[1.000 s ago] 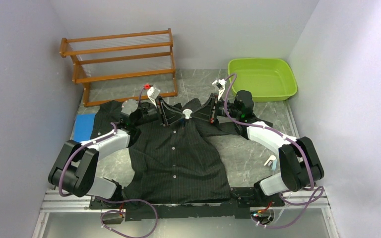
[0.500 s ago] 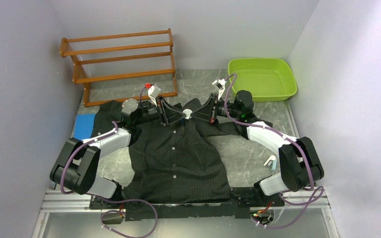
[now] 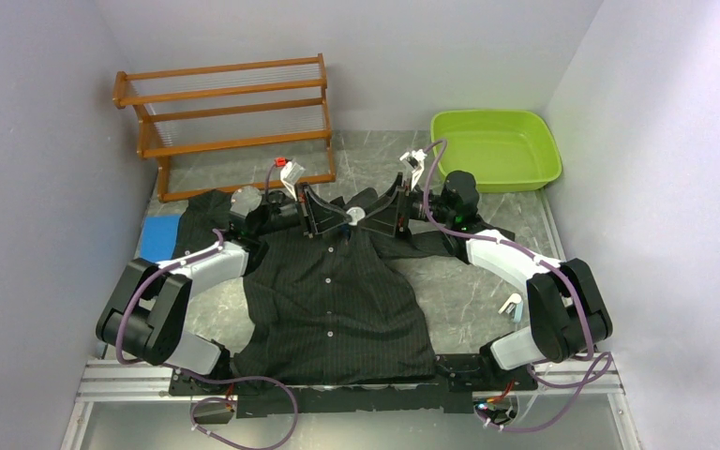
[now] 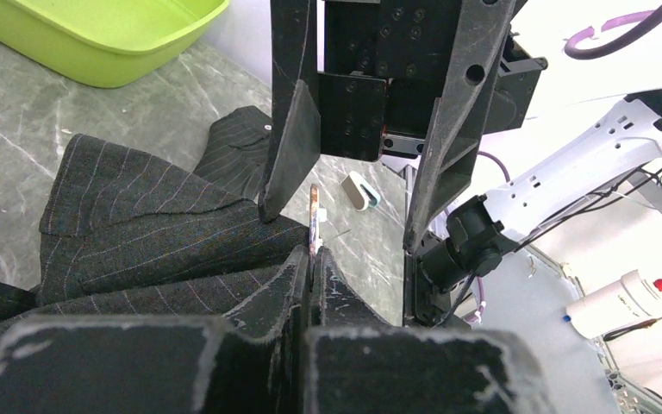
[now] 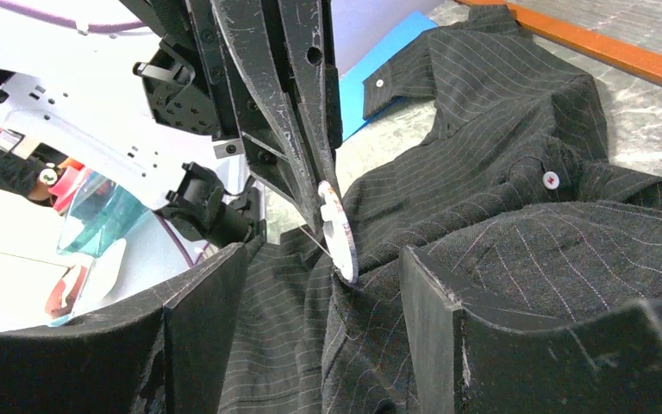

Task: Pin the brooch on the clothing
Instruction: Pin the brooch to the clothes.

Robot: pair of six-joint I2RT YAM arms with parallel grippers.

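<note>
So the brooch [image 5: 338, 228] is pinched by the closed left end effector [image 4: 310, 263] at the shirt [image 3: 337, 300] collar, upper-middle of frame, the right end effector [image 5: 321, 285] is spread open, pinning's probably not done yet.

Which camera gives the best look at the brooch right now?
The right wrist view: the brooch shows its pale round face, pinched in the left gripper over the clothing. The left wrist view catches it edge-on, only a thin sliver. The top view shows just a tiny white spot at the collar.
</note>
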